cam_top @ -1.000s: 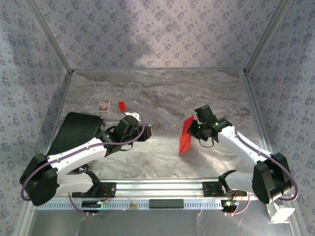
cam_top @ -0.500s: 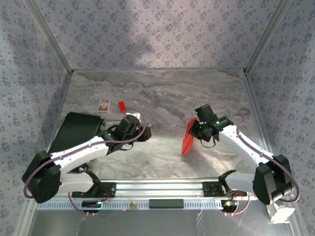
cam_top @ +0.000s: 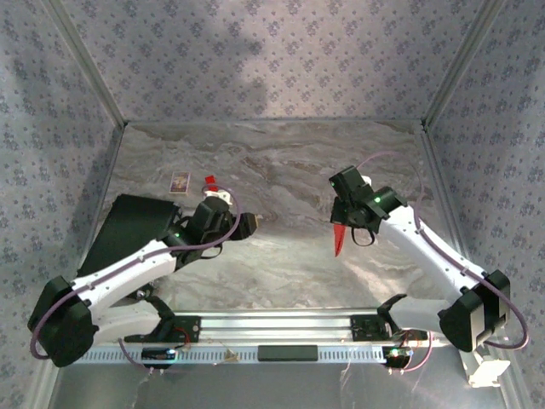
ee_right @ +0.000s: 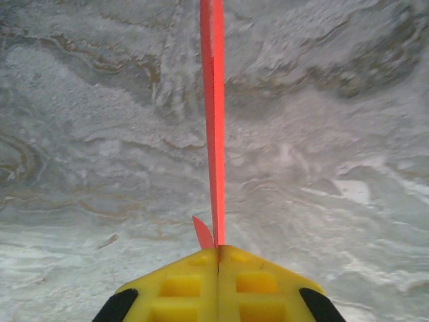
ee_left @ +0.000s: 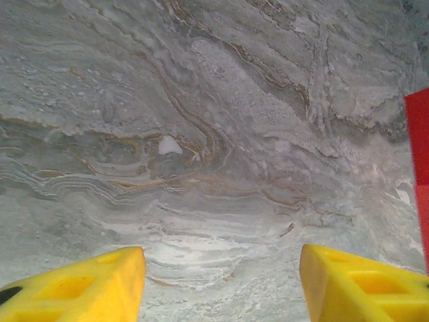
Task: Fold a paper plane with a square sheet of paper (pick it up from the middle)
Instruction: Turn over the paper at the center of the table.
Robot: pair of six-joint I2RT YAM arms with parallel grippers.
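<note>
1. From the top camera: the right gripper [cam_top: 345, 223] hangs over the right half of the marble table [cam_top: 281, 162], jaws pinched on the paper plane [cam_top: 339, 239]. The red dart dangles below the gripper, point down and toward the near side, clear of the table as far as I can tell.
2. Same view, left side: the left gripper [cam_top: 249, 223] hangs well above the middle-left of the table, well apart from the plane. Far of it lie a tiny red block [cam_top: 209, 180] and, just left of that, a small patterned card [cam_top: 180, 181]. A black mat [cam_top: 128, 226] lies along the left edge.
3. Left wrist camera: the yellow fingers [ee_left: 87, 282] stand wide apart with nothing but bare marble between them. A strip of red [ee_left: 419, 168] cuts in at the right border, too cropped to name.
4. Right wrist camera: the right gripper [ee_right: 218, 251] has its yellow pads pressed together on the paper plane [ee_right: 214, 121], seen edge-on as a thin red blade running straight away from the fingers
</note>
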